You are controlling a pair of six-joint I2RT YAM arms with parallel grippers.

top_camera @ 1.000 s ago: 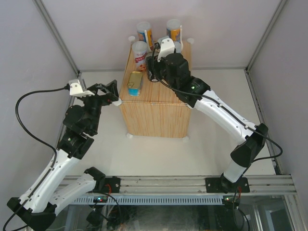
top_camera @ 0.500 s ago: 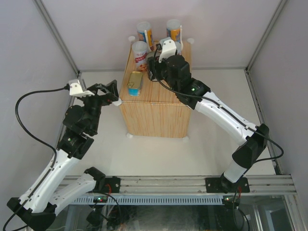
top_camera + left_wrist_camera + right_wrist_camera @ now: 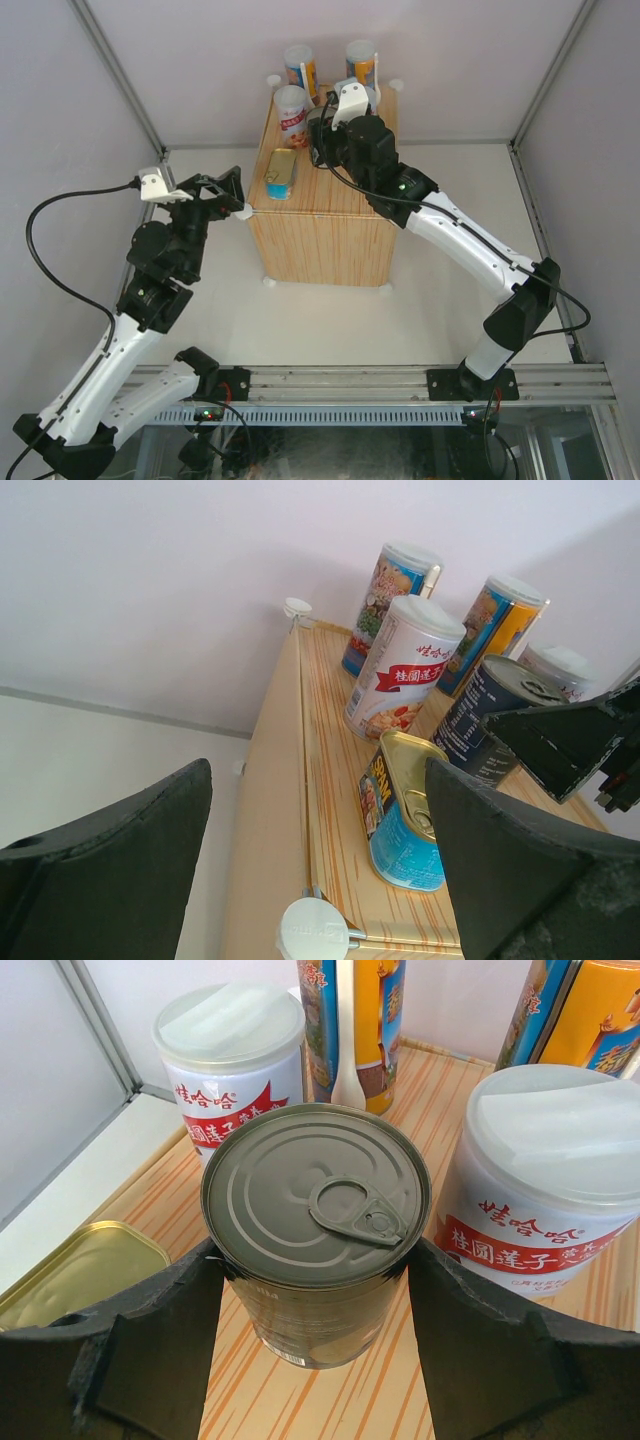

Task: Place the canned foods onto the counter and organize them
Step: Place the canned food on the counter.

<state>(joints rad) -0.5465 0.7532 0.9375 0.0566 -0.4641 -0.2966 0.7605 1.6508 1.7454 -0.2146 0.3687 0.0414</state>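
Counter [image 3: 320,235]: light wood-grain box with white round knobs [image 3: 312,928] at its corners, carrying six containers. Far edge: two tall blue-orange cylinders [image 3: 390,605], pale lids, a white spoon [image 3: 345,1030] fixed to each. In front of them: two short white-red cans [image 3: 400,675], flanking the dark can [image 3: 315,1230], which stands upright with a ribbed metal top and pull ring. Left edge: flat gold-blue tin [image 3: 400,815], gold lid up. Right gripper [image 3: 315,1295]: jaws clamped on both sides of the dark can. Left gripper [image 3: 318,810]: jaws spread wide, empty, off the near-left corner.

2 tall cyls [image 3: 392,605] [image 3: 495,630], 3 short cans [image 3: 232,1050] [image 3: 316,1200] [image 3: 550,1160], 1 tin [image 3: 400,815].
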